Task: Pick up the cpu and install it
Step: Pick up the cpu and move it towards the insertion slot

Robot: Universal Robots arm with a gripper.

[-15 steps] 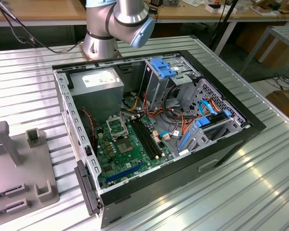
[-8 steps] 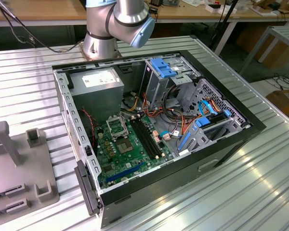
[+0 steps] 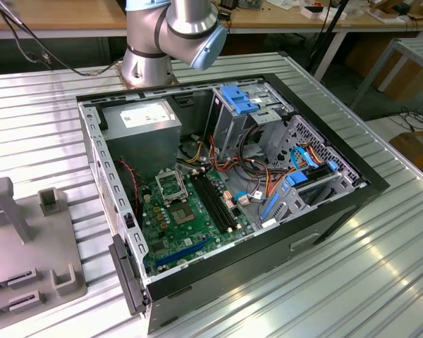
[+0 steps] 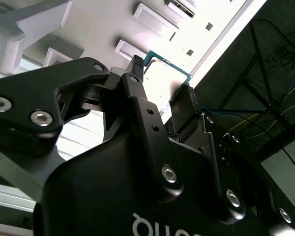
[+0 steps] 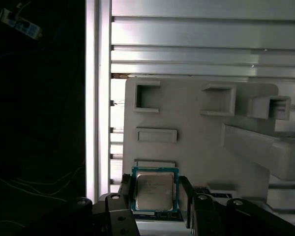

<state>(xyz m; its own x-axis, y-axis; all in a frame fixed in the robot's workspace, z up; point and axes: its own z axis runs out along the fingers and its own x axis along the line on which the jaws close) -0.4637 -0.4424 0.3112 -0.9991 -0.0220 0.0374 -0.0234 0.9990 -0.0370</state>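
The cpu (image 5: 154, 191), a small silver-faced square with a green edge, sits between my gripper's (image 5: 156, 192) two black fingers, one on each side of it. In the second wrist view the same cpu (image 4: 163, 73) is pinched between the fingertips (image 4: 135, 66) of the gripper (image 4: 162, 81), above a grey fixture plate (image 4: 98, 19). The gripper is shut on the cpu. In the exterior view the open computer case (image 3: 225, 183) lies on the table, with the green motherboard (image 3: 197, 236) and its metal-framed socket (image 3: 171, 188) showing inside.
The grey fixture plate (image 5: 196, 142) has raised blocks and pockets and lies at the exterior view's left (image 3: 28, 260) on the ribbed metal table (image 3: 352, 267). The arm's base (image 3: 149, 63) stands behind the case. Cables, drive bays and a power supply (image 3: 142, 127) crowd the case.
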